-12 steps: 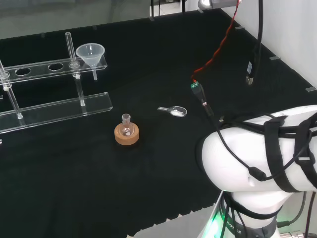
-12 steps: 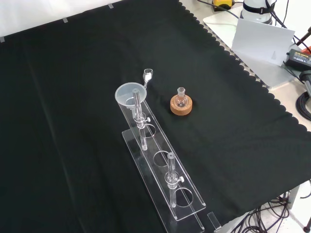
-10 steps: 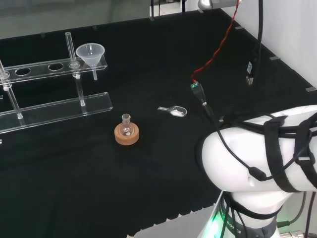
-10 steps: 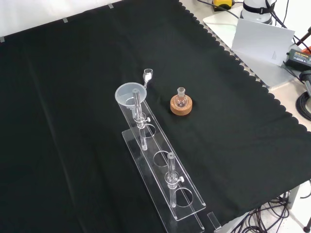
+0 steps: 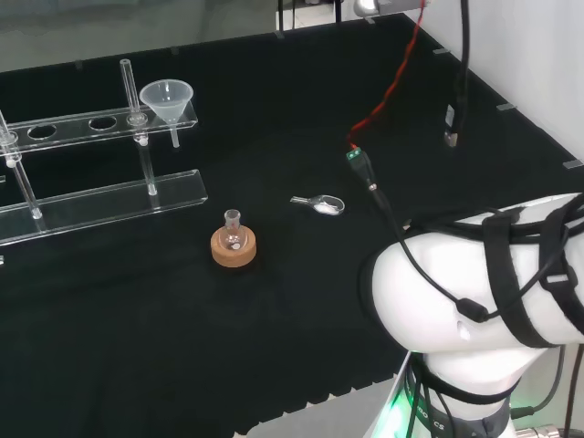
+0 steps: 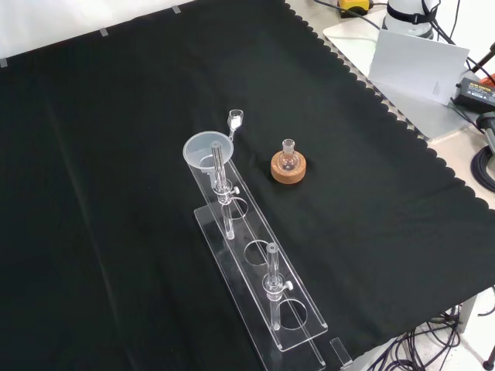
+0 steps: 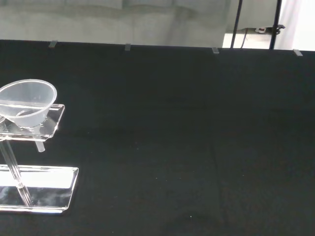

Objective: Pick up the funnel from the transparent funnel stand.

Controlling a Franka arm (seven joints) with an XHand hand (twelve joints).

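A clear funnel point(image 5: 168, 99) sits in the end hole of the transparent funnel stand point(image 5: 100, 196), at the left of the head view. In the front view the funnel point(image 6: 206, 151) rests at the far end of the stand point(image 6: 259, 290), mid-cloth. The wrist view looks at the funnel point(image 7: 27, 103) from a distance, its spout poking down through the stand's top shelf point(image 7: 51, 123).
A small round flask on a cork ring point(image 5: 234, 245) stands in front of the stand in the head view. A small clear scoop point(image 5: 319, 203) lies to its right. The arm's white link point(image 5: 484, 292) and hanging cables point(image 5: 370, 169) are at the right.
The hanging cables in the head view have shifted slightly to the left and up with the arm. The funnel, stand and flask have stayed put.
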